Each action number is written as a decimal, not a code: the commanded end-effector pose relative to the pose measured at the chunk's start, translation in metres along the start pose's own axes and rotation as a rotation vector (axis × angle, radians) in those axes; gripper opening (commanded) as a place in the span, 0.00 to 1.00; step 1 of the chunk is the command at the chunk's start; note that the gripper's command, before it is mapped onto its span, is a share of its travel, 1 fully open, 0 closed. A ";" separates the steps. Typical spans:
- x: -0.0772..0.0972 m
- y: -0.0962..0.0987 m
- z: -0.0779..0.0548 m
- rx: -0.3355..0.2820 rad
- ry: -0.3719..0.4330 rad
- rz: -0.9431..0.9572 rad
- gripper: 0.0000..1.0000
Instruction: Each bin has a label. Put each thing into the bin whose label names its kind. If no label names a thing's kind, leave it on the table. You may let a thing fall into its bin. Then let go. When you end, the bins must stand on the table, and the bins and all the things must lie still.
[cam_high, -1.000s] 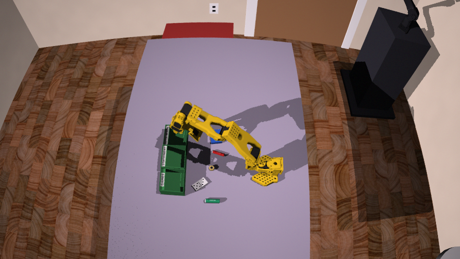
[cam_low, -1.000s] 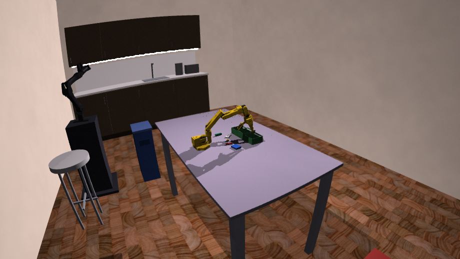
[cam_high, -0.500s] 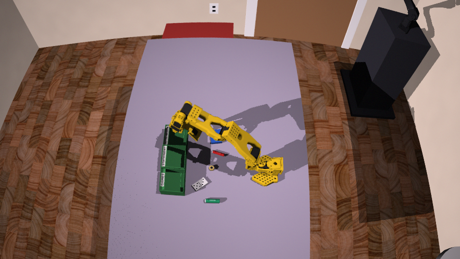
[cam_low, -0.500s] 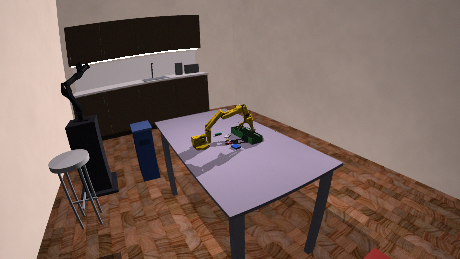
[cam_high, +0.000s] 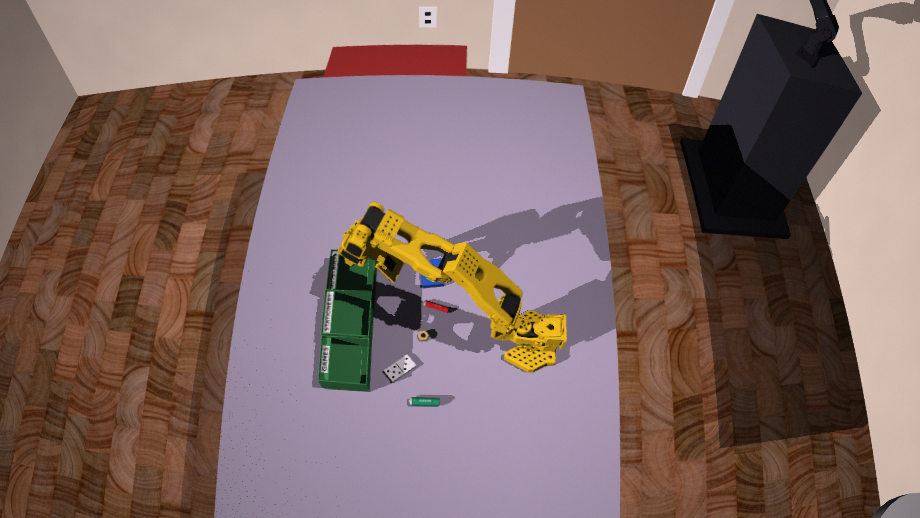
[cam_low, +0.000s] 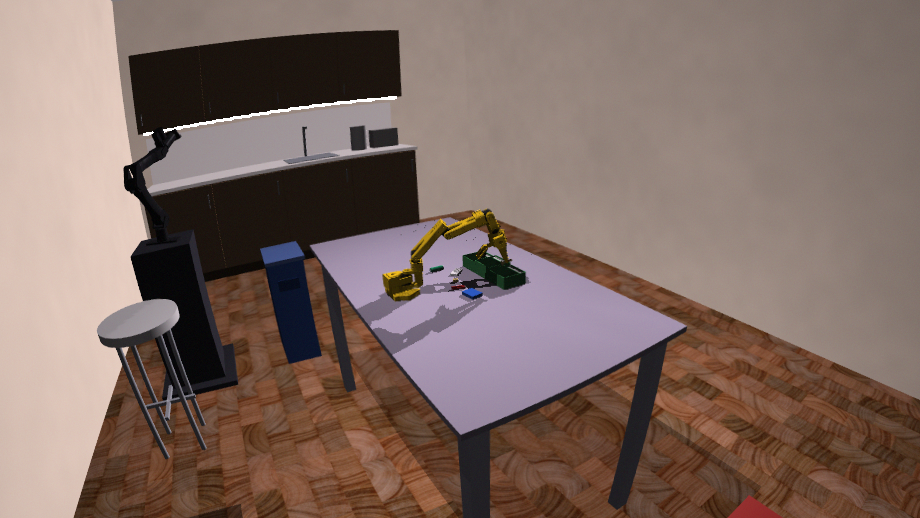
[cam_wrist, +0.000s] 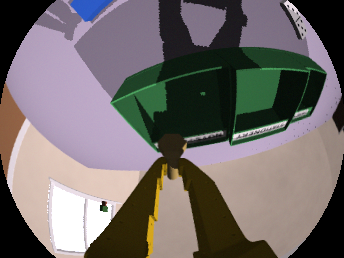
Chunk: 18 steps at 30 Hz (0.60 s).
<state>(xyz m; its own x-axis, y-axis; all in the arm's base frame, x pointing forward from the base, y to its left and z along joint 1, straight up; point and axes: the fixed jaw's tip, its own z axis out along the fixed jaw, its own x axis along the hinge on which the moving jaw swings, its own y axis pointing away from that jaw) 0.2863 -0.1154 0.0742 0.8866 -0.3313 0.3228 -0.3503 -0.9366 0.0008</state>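
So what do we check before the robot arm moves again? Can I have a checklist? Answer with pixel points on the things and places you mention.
1. Gripper (cam_high: 352, 262) (cam_low: 507, 259) (cam_wrist: 172, 161) shut on the small brown thing (cam_wrist: 171, 143): ok.
2. Brown thing well inside the walls of the end bin (cam_high: 373, 277) (cam_low: 511, 280) (cam_wrist: 150, 81) beside STATIONERY: cannot tell.
3. End bin's label (cam_high: 334, 270) (cam_wrist: 205, 136) fully readable: not ok, partly covered in the wrist view.
4. Bins standing upright on the table: ok.
5. Domino (cam_high: 400, 368) (cam_low: 455, 272) (cam_wrist: 296, 21) in the GAMES bin (cam_high: 345, 384) (cam_low: 475, 263): not ok, it's on the table.
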 end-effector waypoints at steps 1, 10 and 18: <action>0.009 0.003 -0.008 -0.003 0.056 0.004 0.00; 0.006 0.003 0.000 -0.003 0.035 0.004 0.00; 0.004 0.003 0.006 -0.003 0.018 0.004 0.00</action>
<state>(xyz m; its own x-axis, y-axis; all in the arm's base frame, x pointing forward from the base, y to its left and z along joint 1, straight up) 0.2860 -0.1153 0.0589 0.8980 -0.3356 0.2844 -0.3503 -0.9366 0.0009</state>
